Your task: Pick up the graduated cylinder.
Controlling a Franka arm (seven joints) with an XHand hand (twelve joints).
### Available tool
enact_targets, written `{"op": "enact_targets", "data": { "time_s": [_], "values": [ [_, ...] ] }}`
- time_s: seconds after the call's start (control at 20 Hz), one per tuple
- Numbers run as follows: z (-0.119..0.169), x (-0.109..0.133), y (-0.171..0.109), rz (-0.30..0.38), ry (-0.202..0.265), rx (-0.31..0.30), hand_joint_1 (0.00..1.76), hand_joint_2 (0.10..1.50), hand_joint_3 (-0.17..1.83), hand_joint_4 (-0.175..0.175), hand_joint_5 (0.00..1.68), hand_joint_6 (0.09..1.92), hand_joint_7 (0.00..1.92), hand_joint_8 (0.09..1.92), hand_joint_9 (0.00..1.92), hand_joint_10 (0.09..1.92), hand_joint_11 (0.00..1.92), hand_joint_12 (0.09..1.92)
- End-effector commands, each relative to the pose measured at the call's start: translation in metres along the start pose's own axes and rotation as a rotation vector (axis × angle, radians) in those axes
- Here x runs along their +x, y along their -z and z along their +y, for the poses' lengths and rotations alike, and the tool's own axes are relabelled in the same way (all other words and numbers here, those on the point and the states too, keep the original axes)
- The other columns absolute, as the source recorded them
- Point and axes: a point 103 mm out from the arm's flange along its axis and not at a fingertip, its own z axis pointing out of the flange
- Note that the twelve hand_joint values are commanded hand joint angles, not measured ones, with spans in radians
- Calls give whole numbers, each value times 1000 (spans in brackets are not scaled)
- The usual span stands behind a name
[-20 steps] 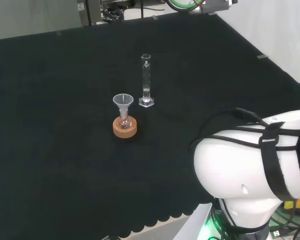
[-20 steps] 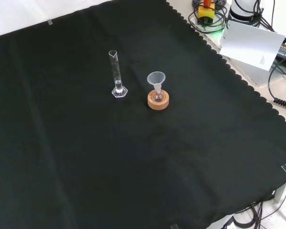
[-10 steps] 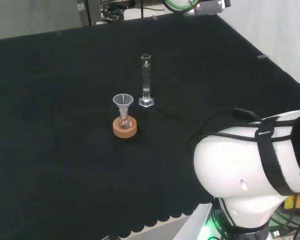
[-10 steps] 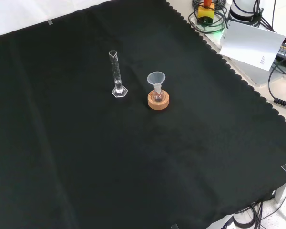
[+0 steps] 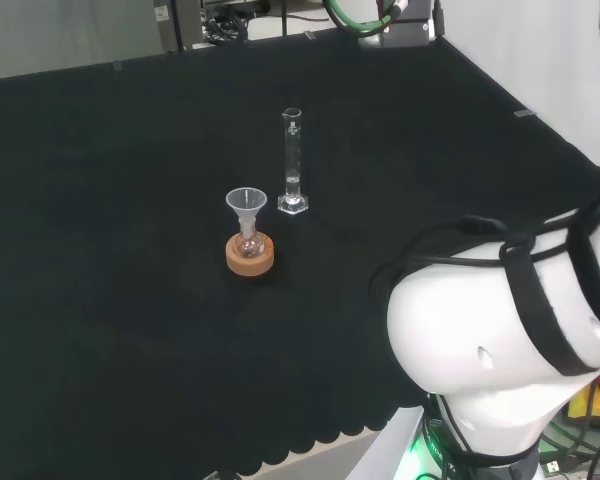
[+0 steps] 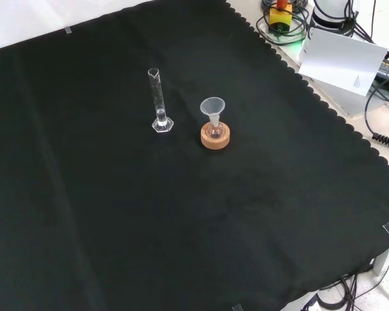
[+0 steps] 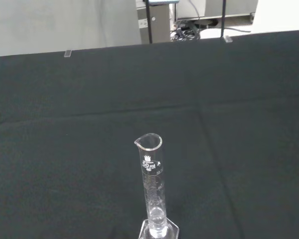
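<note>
Bench at the approach stage of the pick. The graduated cylinder (image 5: 293, 160) stands upright on its hexagonal foot near the middle of the black cloth (image 5: 100, 300), untouched and free on all sides. In the head view it lies just right of and slightly beyond a small flask (image 5: 248, 240) that carries a clear funnel (image 5: 246, 202) and sits in a cork ring (image 5: 250, 256); in the front view the cylinder (image 6: 159, 100) stands to the left of that flask, near it but apart. The wrist view looks straight at the cylinder (image 7: 153, 194), spout rim uppermost, graduations facing the camera; a little liquid may sit at the bottom of the tube, though the clear glass makes this uncertain. The arm's white link (image 5: 500, 330) occupies the right of the head view; whether the fingers are spread or curled cannot be told from these views. The step in hand is judged to be the reach toward the cylinder. To do it well, the hand should come in from the side away from the funnel, level with the middle of the tube rather than its rim or foot, and close around the tube only once the tube is well between fingers and thumb, since a tall narrow vessel on a small foot probably tips at a sideways nudge. The lift should then go straight up, keeping the tube vertical.
</note>
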Motion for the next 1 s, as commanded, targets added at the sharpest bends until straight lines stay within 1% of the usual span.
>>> {"op": "enact_targets", "data": {
  "time_s": [0.05,0.15,0.3,0.45,0.6,0.7,0.8,1.0],
  "values": [
    [110,-50,-93,152,83,-89,255,1193,274,-29,266,87,46,547,255,715,110,1404],
    [121,-54,-108,167,111,-100,279,1180,267,-31,279,87,62,566,274,717,122,1401],
    [131,-58,-127,187,135,-94,302,1165,261,-33,295,87,84,586,294,717,127,1399],
    [136,-61,-145,199,149,-79,316,1152,257,-34,304,87,91,597,302,714,129,1399],
    [135,-64,-160,216,170,-77,327,1143,255,-34,310,87,94,604,305,710,130,1399],
    [133,-66,-168,232,209,-99,331,1139,255,-33,317,87,101,609,308,708,130,1399],
    [130,-67,-176,239,248,-92,334,1137,255,-34,329,87,116,617,319,710,133,1400],
    [123,-66,-192,273,308,-83,350,1127,255,-33,343,87,133,627,339,707,140,1400]
  ]
}}
